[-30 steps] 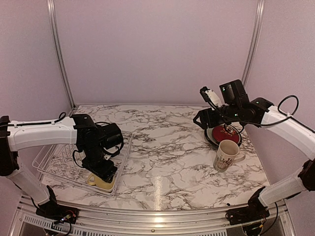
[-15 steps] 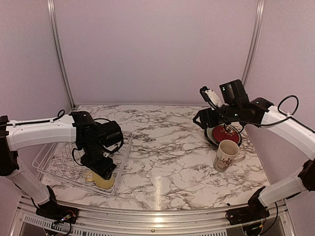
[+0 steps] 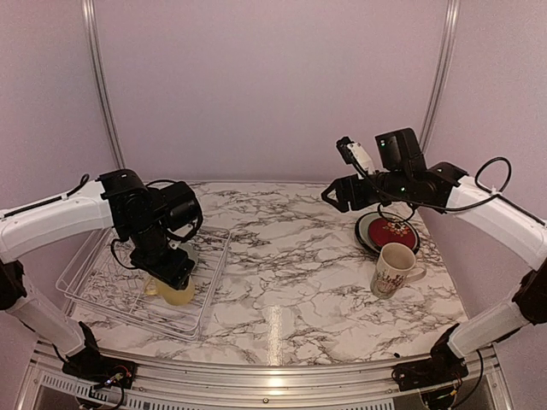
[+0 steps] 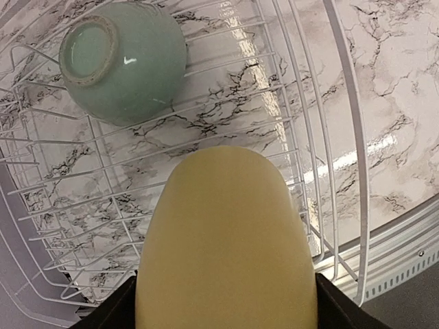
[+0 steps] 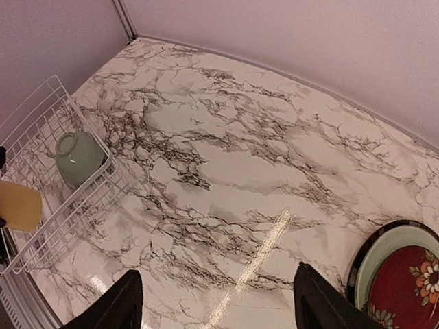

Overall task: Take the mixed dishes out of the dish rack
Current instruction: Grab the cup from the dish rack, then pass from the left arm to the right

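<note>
Two aluminium posts (image 3: 101, 94) stand in the corners of plain lilac walls (image 3: 273, 85). The table (image 3: 291, 256) is white marble with grey veins.

At 8 o'clock: dish rack (image 3: 73, 273), with small pale green bowl (image 4: 123, 62) upside down inside. Left gripper (image 3: 171, 275) clamps pale yellow mug (image 4: 226, 240) over the rack.

Right gripper (image 5: 218, 271) hangs over the marble, fingers wide, holding nothing.

At 3 o'clock: dark red patterned plate (image 3: 393, 232) on pale green plate (image 5: 384, 247). Cream floral mug (image 3: 393, 269) is just beside them, at their 6 o'clock.
</note>
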Robot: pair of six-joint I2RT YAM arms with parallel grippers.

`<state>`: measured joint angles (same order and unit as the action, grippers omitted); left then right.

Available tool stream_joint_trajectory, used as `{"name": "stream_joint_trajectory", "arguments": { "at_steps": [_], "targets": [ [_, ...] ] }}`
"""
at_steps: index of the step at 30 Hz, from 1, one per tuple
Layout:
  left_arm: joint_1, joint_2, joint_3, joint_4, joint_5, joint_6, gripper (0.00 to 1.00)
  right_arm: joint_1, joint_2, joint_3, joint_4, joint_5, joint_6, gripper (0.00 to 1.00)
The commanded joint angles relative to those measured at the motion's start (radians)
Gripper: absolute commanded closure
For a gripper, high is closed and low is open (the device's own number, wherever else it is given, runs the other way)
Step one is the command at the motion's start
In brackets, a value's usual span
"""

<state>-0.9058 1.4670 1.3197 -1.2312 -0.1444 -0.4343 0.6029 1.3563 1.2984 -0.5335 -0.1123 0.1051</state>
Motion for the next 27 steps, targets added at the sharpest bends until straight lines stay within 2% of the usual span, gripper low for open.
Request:
{"name": "stream_joint_trajectory", "arguments": {
  "at_steps": [1,8,14,20,27],
  "targets": [
    [0.07,-0.065,0.095,-0.062,-0.034,0.025,1.0,0.012,0.037,0.059,0.069,-0.082,0.028,0.27],
    [0.137,-0.073,0.269,-0.044,-0.009,0.054,1.0,0.013,0.085,0.077,0.16,-0.188,0.086,0.27],
    [0.207,-0.07,0.373,0.114,0.082,0.074,1.0,0.013,0.127,0.067,0.279,-0.292,0.199,0.27],
    [0.228,-0.095,0.332,0.378,0.203,0.018,1.0,0.014,0.141,0.037,0.431,-0.437,0.335,0.27],
    [0.248,-0.164,0.148,0.737,0.321,-0.119,1.0,0.017,0.19,-0.008,0.662,-0.587,0.515,0.26]
  ]
}}
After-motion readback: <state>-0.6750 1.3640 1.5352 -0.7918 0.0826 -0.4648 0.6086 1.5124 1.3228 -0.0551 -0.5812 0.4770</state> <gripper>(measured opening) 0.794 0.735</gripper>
